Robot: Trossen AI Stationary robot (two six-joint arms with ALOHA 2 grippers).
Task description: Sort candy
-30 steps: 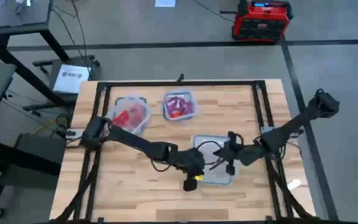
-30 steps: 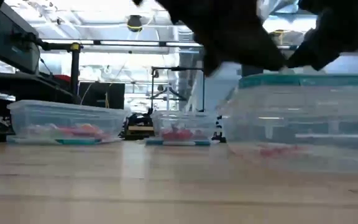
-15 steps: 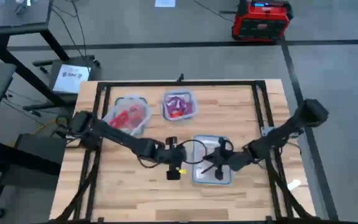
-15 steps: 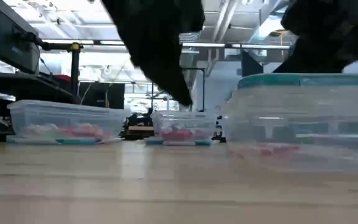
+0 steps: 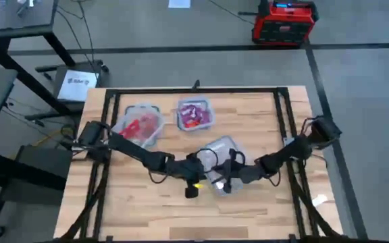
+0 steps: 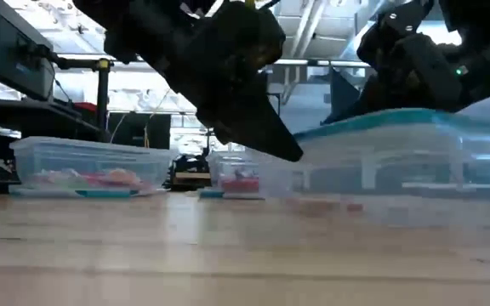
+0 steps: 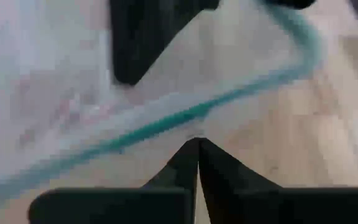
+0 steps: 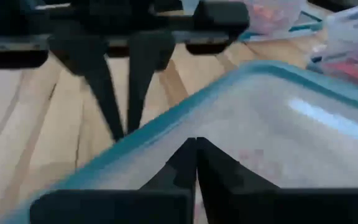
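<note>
Nearest the front edge of the worktop (image 5: 147,209) you've got the near clear tub (image 5: 220,160), sitting skewed, around mid-worktop, slightly right of centre. Low view shows its bluish rim level, slanting only because the tub is turned. Both grippers meet at it: left gripper (image 5: 204,177) at its left front side, right gripper (image 5: 229,177) just right of that, over the tub's front part. Fingers on both are pressed fully together, tip to tip, nothing between them. Left wrist view puts its tips right at the tub rim; whether they touch it, can't tell. Right wrist view looks over the rim into the tub.

Contents of that tub: only a faint reddish smear through the wall, too blurred to call.

Far side, near the back edge: left tub (image 5: 141,124) holds candy (image 5: 139,125), mostly red. Just beside it toward centre, the smaller tub (image 5: 194,114) holds red and purple pieces (image 5: 193,115). Individual wrappers can't be counted. The arms hide part of the near tub.
</note>
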